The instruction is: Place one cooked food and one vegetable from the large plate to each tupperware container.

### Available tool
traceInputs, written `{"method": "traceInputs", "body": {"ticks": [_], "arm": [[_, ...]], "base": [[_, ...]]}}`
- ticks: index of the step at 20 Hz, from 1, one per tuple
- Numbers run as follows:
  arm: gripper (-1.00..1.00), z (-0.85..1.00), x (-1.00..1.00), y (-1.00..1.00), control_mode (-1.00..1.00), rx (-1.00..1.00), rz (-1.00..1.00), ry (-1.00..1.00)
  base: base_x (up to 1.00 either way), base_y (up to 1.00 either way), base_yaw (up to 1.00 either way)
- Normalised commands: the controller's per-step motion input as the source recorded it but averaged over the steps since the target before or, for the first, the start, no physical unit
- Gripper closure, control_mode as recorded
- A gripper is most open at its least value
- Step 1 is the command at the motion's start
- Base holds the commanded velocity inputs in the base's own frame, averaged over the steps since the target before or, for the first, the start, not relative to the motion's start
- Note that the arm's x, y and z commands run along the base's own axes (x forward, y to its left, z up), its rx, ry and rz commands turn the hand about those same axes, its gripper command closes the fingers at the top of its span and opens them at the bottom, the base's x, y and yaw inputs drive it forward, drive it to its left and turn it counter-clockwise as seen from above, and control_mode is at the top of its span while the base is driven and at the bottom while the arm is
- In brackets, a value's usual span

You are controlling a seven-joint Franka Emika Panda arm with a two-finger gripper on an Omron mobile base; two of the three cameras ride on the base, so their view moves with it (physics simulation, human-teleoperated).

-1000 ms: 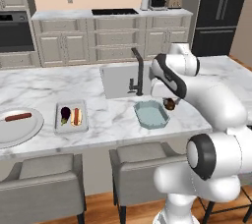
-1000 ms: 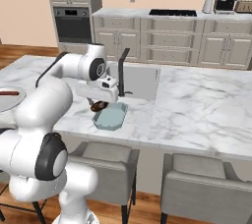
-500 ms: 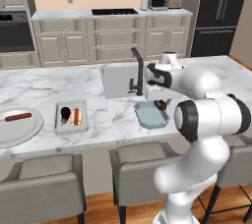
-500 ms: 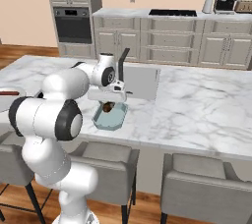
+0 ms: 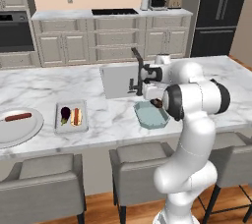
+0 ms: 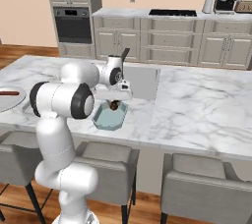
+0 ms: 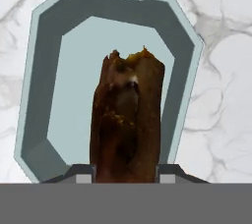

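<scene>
My gripper is shut on a dark brown piece of cooked food and holds it just above the teal tupperware container, which is empty inside. The left base view shows the gripper over that container's far right part. The white tupperware container lies further left with a dark eggplant and a hot dog in it. The large plate at the far left carries a sausage. From the right base view, the gripper hangs over the teal container.
A sink with a dark faucet sits just behind the teal container. Grey stools stand under the counter's front edge. The marble counter stretches on to the right.
The gripper with the brown food has shifted slightly left, further over the teal container. The arm's elbow has swung round in front of the base cameras.
</scene>
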Motion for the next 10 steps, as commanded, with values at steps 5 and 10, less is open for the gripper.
{"method": "traceInputs", "body": {"ticks": [5,10], "arm": [[1.00,-0.30,-0.33,0.10,-1.00,0.02,-0.33,0.01],[1.00,-0.39,-0.06,0.08,-1.00,0.06,-0.06,-0.01]], "base": [[0.00,0.00,0.00],[0.00,0.00,0.00]]}}
